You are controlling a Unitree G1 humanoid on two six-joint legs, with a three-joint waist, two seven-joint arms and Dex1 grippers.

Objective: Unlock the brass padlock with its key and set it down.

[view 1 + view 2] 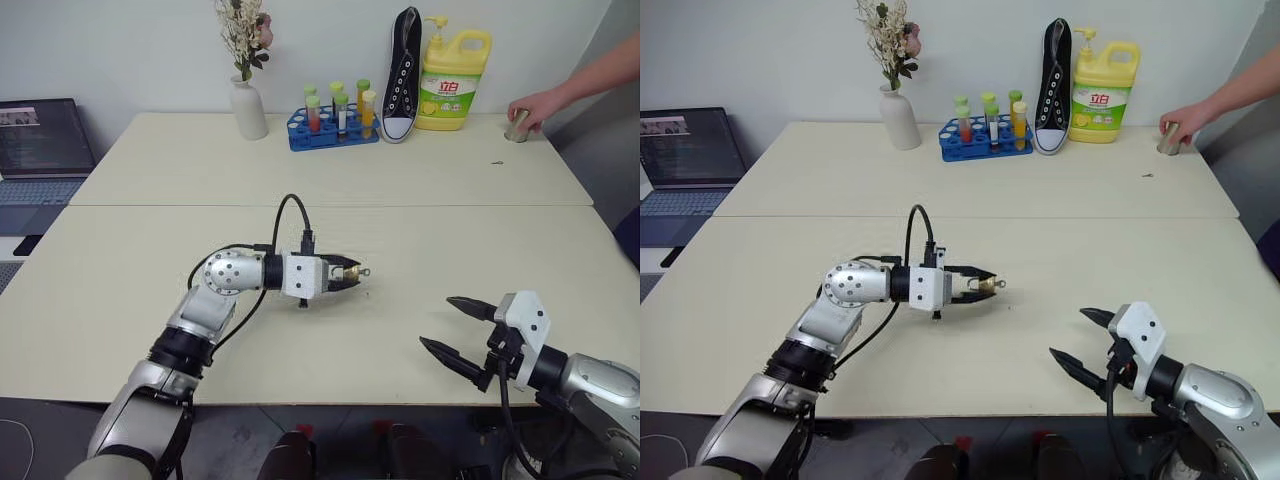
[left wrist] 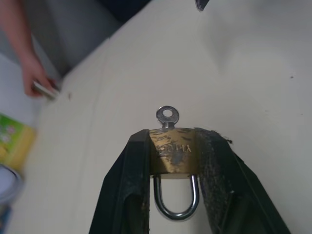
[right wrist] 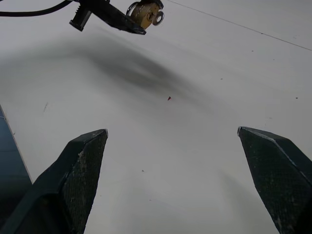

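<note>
Brass padlock was pinched by its body btwn the left gripper fingers, held above the table near mid-front, gripper pointing toward the robot's right. Key sat in the keyhole, round bow sticking out past the fingertips; silver shackle pointed back toward the wrist, looked closed. Right gripper hovered at the table's front right edge, fingers spread wide, holding nothing, well apart from the lock. Far side: flower vase, blue tube rack, black sneaker upright, yellow detergent bottle. A person's hand rested on a small can at the far right corner.
</note>
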